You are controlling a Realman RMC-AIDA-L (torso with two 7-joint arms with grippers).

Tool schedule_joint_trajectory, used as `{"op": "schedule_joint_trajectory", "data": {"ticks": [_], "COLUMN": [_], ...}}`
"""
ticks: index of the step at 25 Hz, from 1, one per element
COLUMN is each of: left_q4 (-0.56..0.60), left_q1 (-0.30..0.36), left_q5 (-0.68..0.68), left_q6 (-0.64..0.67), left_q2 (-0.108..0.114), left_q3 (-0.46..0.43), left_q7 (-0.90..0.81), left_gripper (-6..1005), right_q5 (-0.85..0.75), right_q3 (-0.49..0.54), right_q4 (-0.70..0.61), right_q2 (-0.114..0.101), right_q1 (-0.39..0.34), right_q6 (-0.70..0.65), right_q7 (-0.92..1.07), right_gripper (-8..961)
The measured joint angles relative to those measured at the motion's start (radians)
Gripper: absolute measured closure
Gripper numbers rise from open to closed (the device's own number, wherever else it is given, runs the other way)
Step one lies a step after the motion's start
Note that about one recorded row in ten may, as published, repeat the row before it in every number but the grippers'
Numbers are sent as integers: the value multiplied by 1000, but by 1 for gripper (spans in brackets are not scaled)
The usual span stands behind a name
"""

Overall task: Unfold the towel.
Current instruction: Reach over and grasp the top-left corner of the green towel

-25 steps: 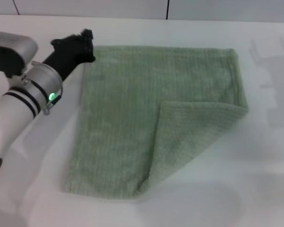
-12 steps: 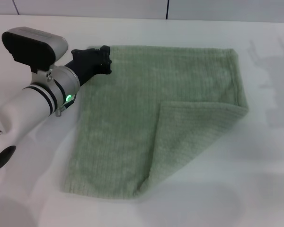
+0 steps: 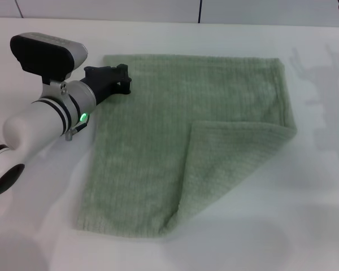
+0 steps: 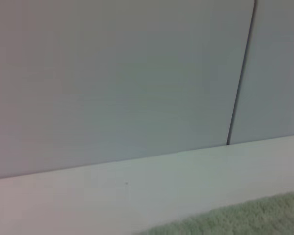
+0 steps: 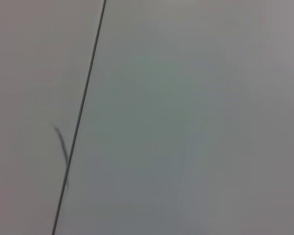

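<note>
Towel (image 3: 158,141), pale sage-green terry cloth with fine ribbing, lies spread on a white desk (image 3: 305,214) in the head view; its near right corner is folded inward, forming a triangular flap that rests on top of the cloth; the other edges lie flat. Left pincer (image 3: 122,79), black, sits at the towel's far left corner, low over the hem, on a white and grey arm reaching in from the left; whether its fingers are parted or together cannot be told. Left wrist view shows a strip of towel edge (image 4: 235,220) below a pale wall (image 4: 112,73).
</note>
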Motion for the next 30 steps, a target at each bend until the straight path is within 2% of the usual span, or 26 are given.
{"op": "schedule_joint_trajectory", "data": {"ticks": [8, 30], "left_q4": [4, 3], "left_q1": [-10, -10], "left_q5": [0, 0], "left_q6": [-56, -85], "left_q2": [-1, -1], "left_q3": [0, 0], "left_q7": [0, 2], "left_gripper": [1001, 1001], "right_q5": [2, 2], "right_q3": [-2, -2], "right_q4": [-2, 0], "right_q2": [-2, -2], "right_q1": [10, 19], "right_q6": [26, 31], "right_q7": [0, 0], "right_gripper": [137, 137]}}
